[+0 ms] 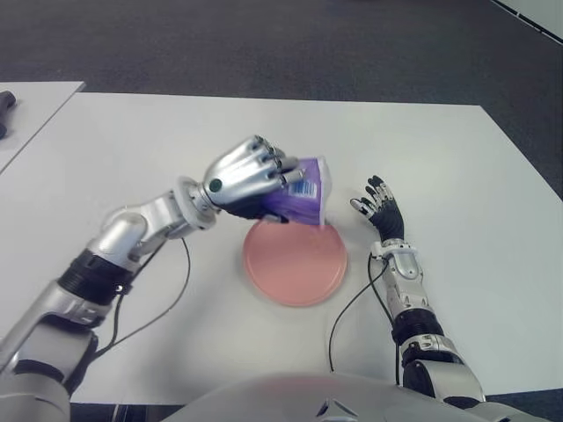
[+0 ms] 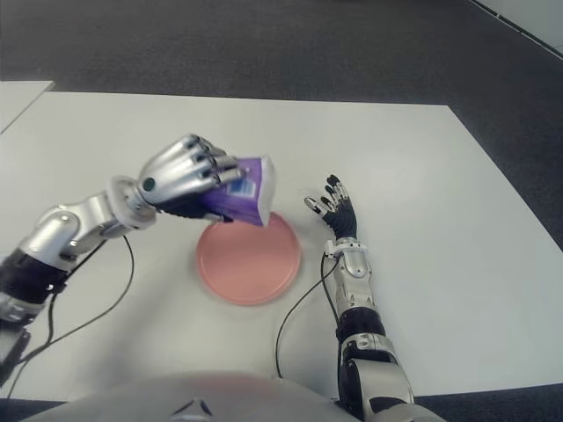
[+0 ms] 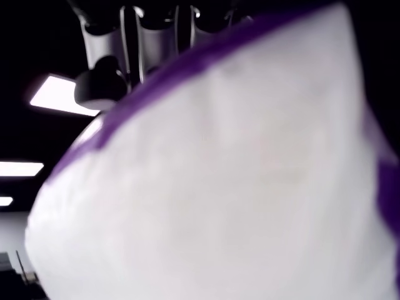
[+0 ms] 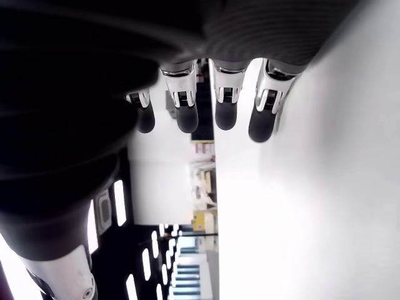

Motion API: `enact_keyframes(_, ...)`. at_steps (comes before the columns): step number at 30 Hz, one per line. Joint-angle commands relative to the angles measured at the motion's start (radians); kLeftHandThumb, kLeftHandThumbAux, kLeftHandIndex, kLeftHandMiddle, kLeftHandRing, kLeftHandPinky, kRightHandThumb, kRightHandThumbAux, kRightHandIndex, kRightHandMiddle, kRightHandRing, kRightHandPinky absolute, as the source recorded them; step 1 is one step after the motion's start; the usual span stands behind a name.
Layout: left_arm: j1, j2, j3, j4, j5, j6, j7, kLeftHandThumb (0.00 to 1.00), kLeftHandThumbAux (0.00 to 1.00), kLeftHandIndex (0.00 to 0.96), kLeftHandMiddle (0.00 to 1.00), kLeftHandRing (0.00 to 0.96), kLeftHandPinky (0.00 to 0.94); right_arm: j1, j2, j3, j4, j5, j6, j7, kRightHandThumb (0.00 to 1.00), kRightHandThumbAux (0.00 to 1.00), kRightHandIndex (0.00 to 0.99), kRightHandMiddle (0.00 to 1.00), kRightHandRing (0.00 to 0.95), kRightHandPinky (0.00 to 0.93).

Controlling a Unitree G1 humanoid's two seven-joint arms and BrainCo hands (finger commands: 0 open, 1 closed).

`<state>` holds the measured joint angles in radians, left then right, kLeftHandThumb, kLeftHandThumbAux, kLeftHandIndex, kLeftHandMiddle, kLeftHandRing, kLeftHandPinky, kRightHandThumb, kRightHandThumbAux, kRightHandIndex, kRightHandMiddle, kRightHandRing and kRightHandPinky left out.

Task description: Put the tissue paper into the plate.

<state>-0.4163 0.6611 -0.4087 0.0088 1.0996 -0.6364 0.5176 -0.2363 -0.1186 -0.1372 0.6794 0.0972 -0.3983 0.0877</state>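
Note:
A purple and white tissue pack (image 1: 310, 195) hangs just above the far rim of the pink plate (image 1: 295, 268), tilted, with my left hand (image 1: 251, 176) shut on it from the left. Close up in the left wrist view the tissue pack (image 3: 225, 187) fills the picture, with the fingers (image 3: 131, 44) curled over its purple edge. My right hand (image 1: 380, 207) shows to the right of the plate on the white table (image 1: 457, 176), fingers spread and holding nothing. The same straight fingers (image 4: 225, 106) appear in the right wrist view.
Black cables (image 1: 167, 303) trail from both arms across the table near its front edge. A second white table (image 1: 31, 110) with a dark object (image 1: 5, 110) stands at the far left. Dark carpet (image 1: 281, 44) lies beyond the table.

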Motion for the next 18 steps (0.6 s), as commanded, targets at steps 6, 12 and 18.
enact_keyframes(6,-0.093,-0.071,-0.176,0.305,0.224,0.053,0.121,0.746,0.696,0.444,0.848,0.852,0.868,0.272,0.034,0.023,-0.305,0.032,0.036,0.022,0.000,0.730,0.000,0.008,0.000,0.024)
enact_keyframes(12,-0.111,-0.073,-0.240,0.407,0.272,0.088,0.167,0.746,0.695,0.444,0.853,0.859,0.877,0.318,0.047,0.024,-0.426,0.054,0.066,0.034,0.000,0.679,0.000,0.000,0.000,0.013)
enact_keyframes(18,-0.083,-0.083,-0.287,0.433,0.256,0.102,0.176,0.746,0.695,0.444,0.851,0.856,0.865,0.264,0.078,0.037,-0.422,0.022,0.067,-0.002,0.000,0.672,0.000,0.000,0.000,0.019)
